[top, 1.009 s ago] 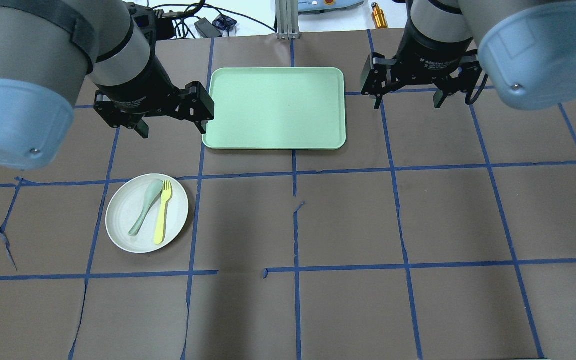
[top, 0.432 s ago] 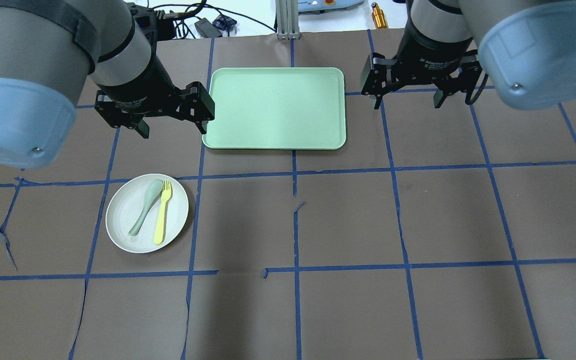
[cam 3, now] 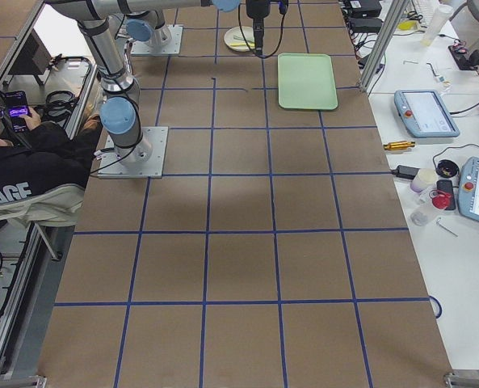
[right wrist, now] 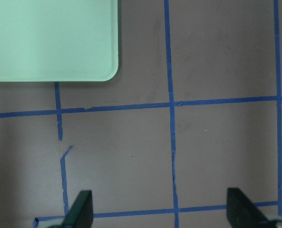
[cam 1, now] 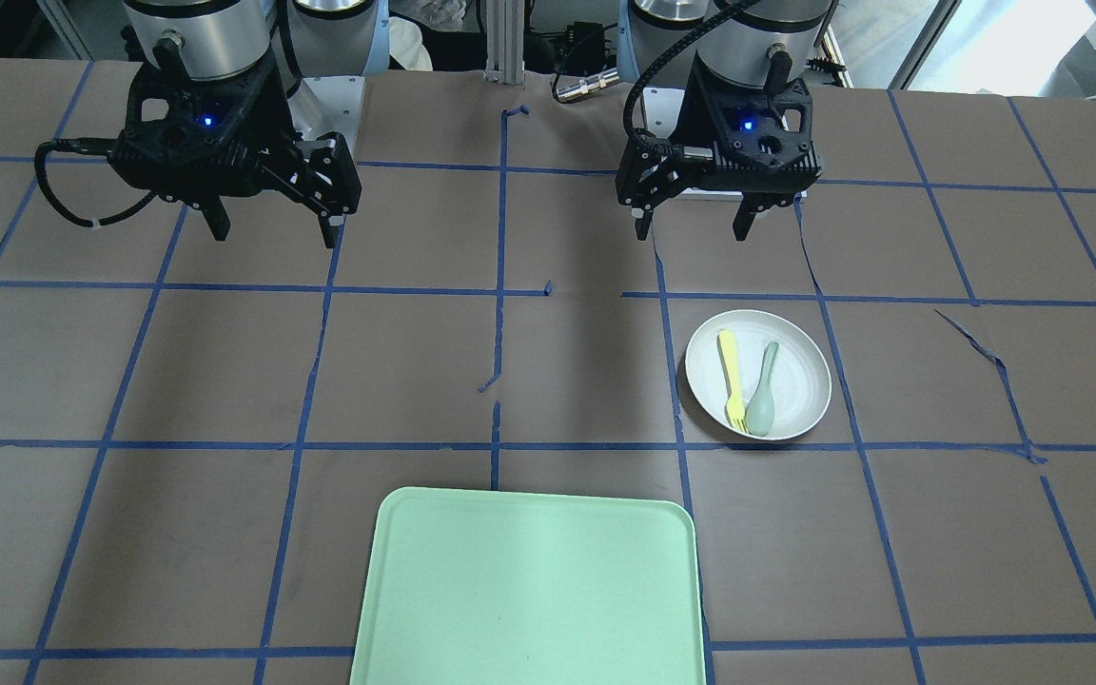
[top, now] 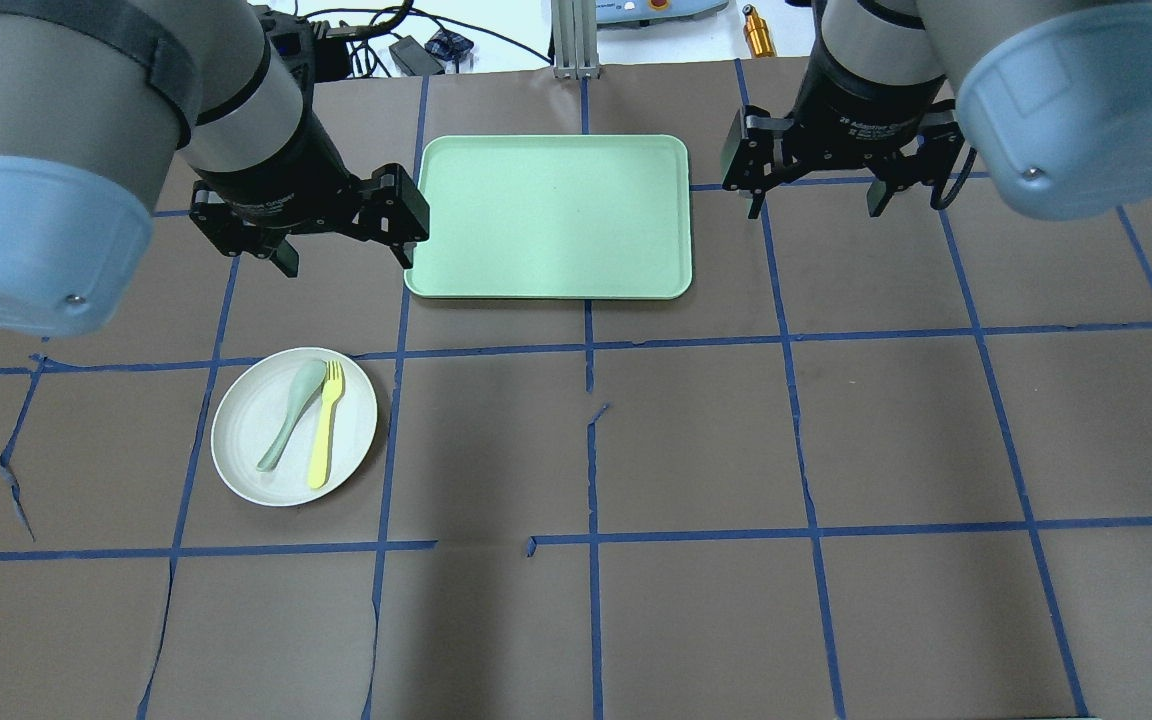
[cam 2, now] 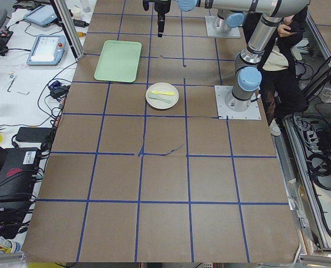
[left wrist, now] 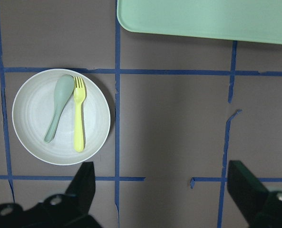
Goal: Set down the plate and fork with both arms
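Brown paper-covered table (cam 1: 225, 362) ruled into squares with blue tape. Front-facing view: left gripper (cam 1: 693, 226) and right gripper (cam 1: 274, 233) both spread wide and empty, raised over the robot's side of the table; plate (cam 1: 800, 366) near the left gripper, on the camera's side of it, carrying fork (cam 1: 729, 371) and spoon (cam 1: 763, 398) side by side; tray (cam 1: 529, 590) at the edge nearest the camera, apart from the plate. Overhead view: plate inside one taped square on the left arm's half, tray at the far edge, flanked by the two grippers. Side views: too small to add detail. Left wrist view: plate ahead of the parted fingers (left wrist: 86, 185) and off to one side, fork tines close beside the spoon bowl, handles diverging. Right wrist view: only a tray corner and tape lines. Judged step: opening approach, nothing grasped yet. For a clean pick, descend on the fork's handle end, farthest from the spoon, jaws set across the handle; take the plate by its raised rim, away from the cutlery, and lift level.
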Robot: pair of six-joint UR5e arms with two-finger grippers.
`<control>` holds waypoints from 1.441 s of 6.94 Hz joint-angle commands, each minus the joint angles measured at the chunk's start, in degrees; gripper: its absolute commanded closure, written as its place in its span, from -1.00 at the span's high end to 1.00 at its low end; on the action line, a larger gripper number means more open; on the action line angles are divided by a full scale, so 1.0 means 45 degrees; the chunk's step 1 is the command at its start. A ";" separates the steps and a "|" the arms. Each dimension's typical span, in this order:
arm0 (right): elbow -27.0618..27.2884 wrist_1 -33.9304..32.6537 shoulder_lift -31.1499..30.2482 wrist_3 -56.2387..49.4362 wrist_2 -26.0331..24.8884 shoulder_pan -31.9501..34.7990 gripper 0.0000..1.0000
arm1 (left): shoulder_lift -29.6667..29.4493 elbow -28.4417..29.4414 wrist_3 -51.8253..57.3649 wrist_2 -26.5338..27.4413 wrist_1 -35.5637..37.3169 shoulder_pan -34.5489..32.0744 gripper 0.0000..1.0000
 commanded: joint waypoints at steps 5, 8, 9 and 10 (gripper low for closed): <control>0.0016 0.0019 -0.0006 0.0000 -0.0005 -0.0016 1.00 | -0.0019 0.0000 0.0000 0.0011 -0.0001 0.0000 1.00; 0.0016 0.0039 -0.0006 0.0019 0.0014 0.0003 1.00 | -0.0176 -0.1358 0.1879 0.0109 0.1083 0.1144 1.00; 0.0016 0.0020 -0.0006 0.0019 -0.0005 0.0004 1.00 | -0.0195 -0.2721 0.3557 0.0109 0.1808 0.2583 1.00; 0.0035 0.0039 -0.0006 0.0039 0.0014 0.0004 1.00 | -0.0137 -0.4010 0.5005 0.0109 0.3169 0.3893 1.00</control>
